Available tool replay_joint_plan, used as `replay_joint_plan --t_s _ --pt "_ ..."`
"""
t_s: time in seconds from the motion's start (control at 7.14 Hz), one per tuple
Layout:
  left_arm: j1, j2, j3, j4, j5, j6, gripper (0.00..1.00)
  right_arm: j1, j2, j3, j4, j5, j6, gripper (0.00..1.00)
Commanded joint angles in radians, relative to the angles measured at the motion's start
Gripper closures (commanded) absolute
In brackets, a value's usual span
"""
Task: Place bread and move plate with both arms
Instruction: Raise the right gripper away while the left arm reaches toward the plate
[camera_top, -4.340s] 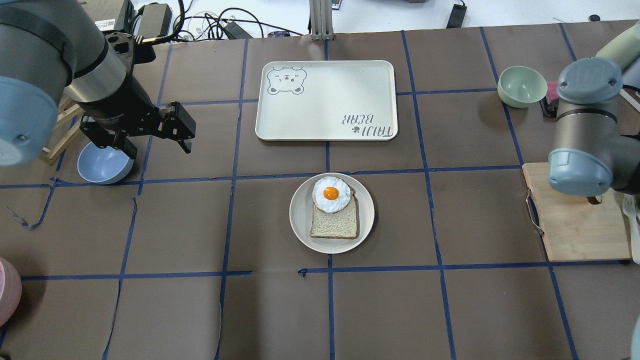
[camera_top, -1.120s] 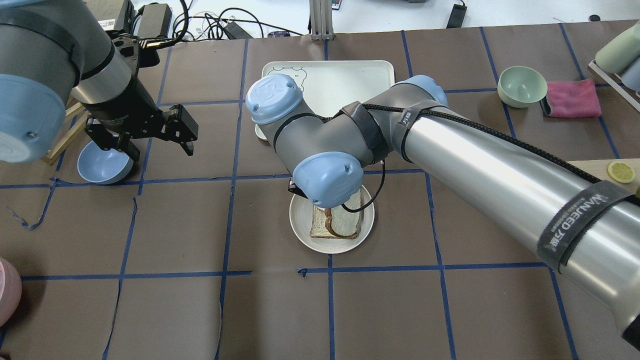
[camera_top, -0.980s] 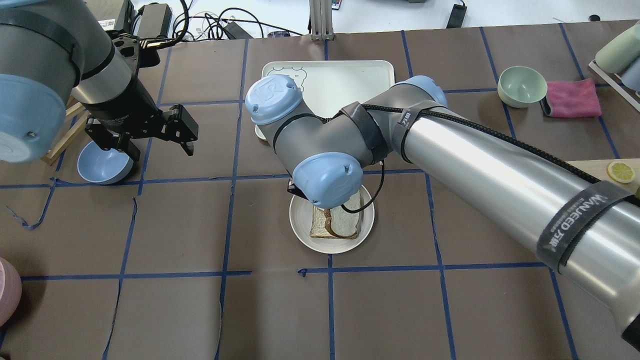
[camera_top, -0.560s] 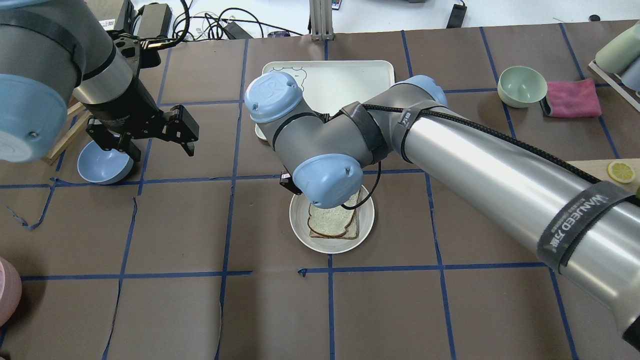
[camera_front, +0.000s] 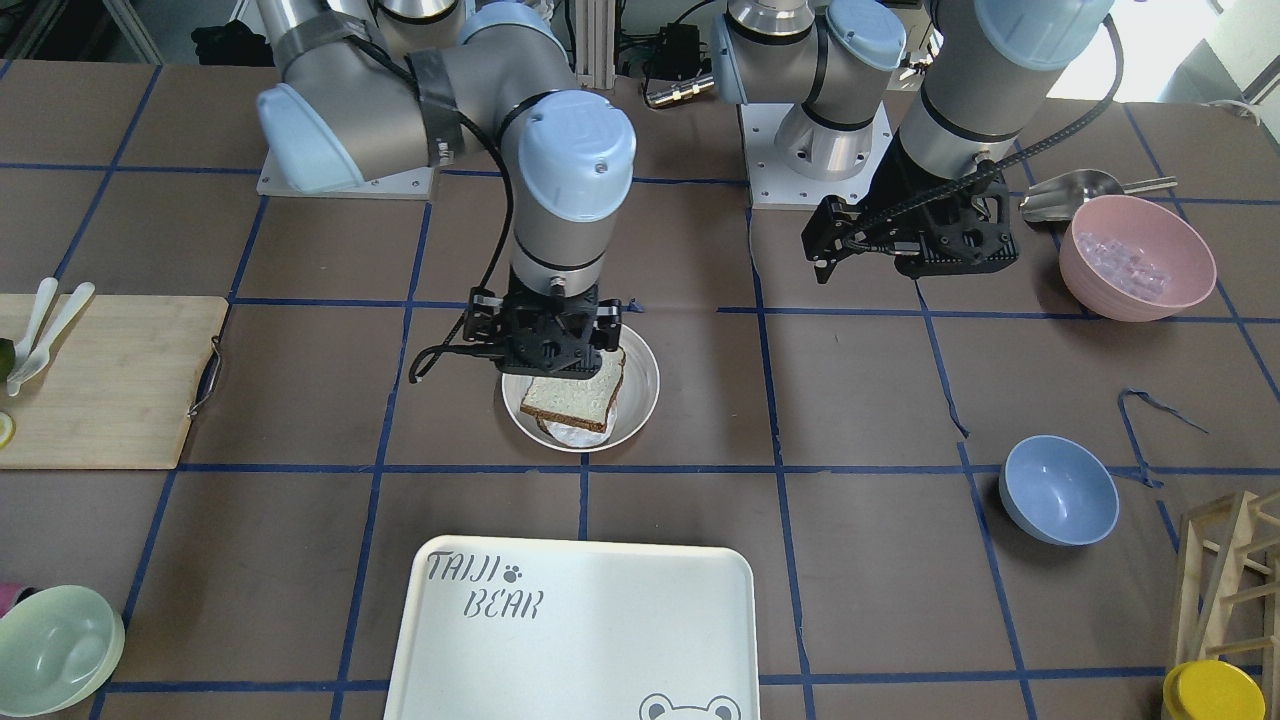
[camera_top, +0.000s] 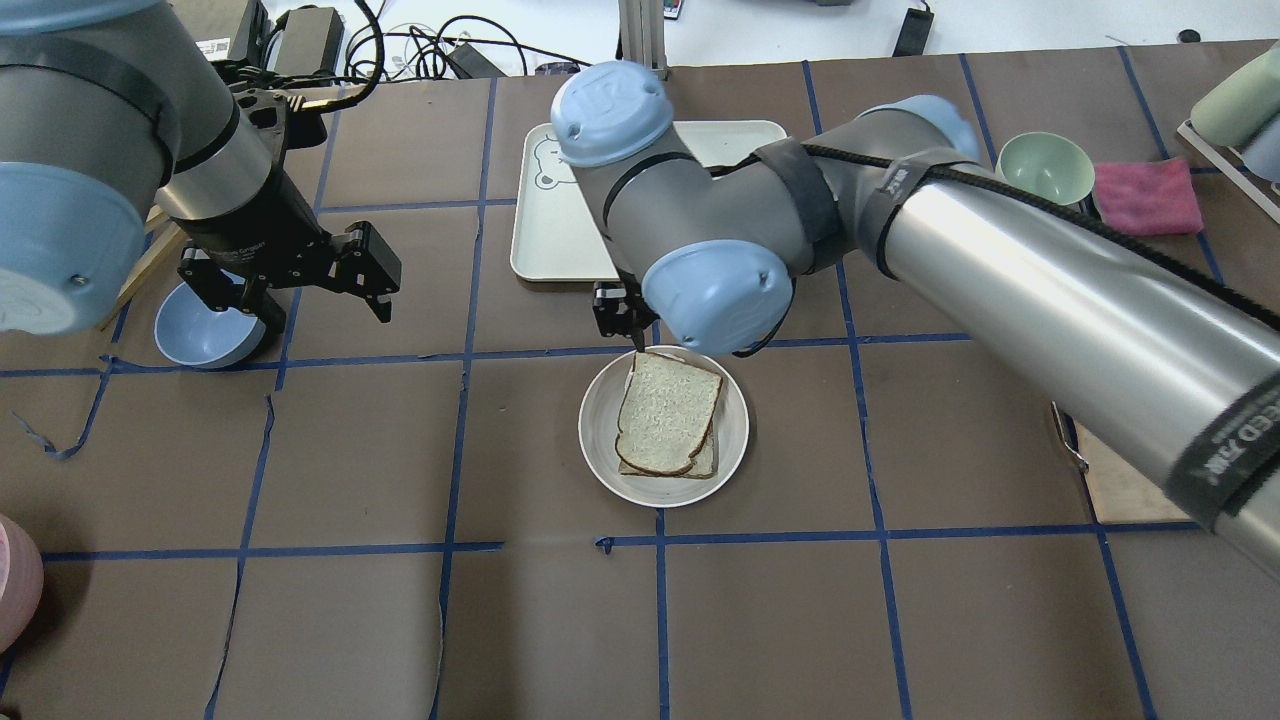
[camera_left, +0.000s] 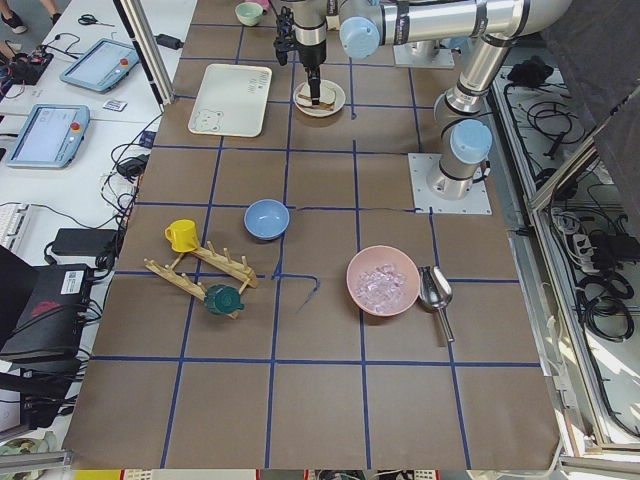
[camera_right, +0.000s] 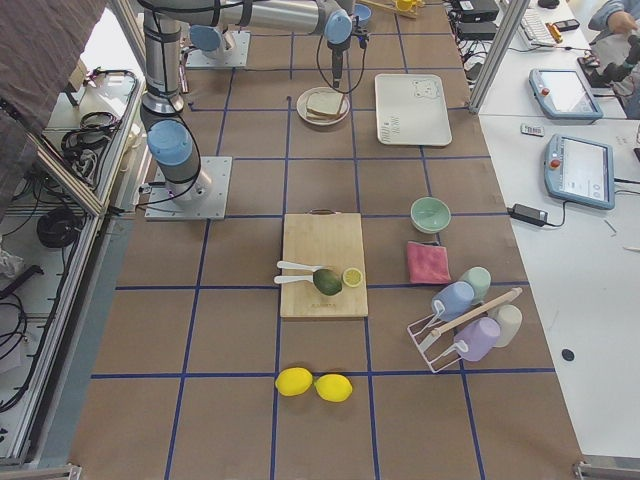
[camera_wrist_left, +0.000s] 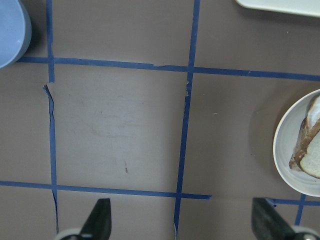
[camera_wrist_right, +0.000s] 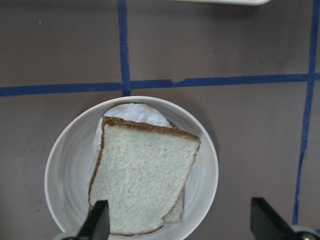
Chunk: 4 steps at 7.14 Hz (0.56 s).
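Right pincer lifted clear, spread empty | bread released flat in plate; soft, light | left pincer spread, idle | plate likely stiff, slick: grip opposite rims

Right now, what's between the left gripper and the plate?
Between left gripper and plate: only bare brown paper crossed by blue tape; overhead view shows it.

Bread lies on plate; tool fingers spread wide.
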<state>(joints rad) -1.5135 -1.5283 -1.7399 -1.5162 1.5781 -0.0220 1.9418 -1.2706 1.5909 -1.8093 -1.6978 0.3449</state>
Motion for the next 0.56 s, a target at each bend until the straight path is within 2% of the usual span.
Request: replay_joint_plan --t_s 0.0,0.14,0.28,0.42 --pt "0.004 -0.018 -0.016 0.004 -0.003 -0.004 0.0 -0.185 -0.12 0.003 0.11 0.027 -0.243 0.0" --pt "0.003 -0.038 -0.027 0.055 -0.004 -0.01 0.0 -0.234 -0.192 0.0 0.129 0.032 -0.309 0.0" --pt "-0.002 -0.068 -0.044 0.124 -0.016 -0.016 0.0 -0.253 -0.22 0.0 0.13 0.027 -0.355 0.0" --pt "-0.005 -0.114 -0.09 0.266 -0.021 -0.018 0.0 -0.273 -0.239 0.0 0.131 0.024 -0.363 0.0"
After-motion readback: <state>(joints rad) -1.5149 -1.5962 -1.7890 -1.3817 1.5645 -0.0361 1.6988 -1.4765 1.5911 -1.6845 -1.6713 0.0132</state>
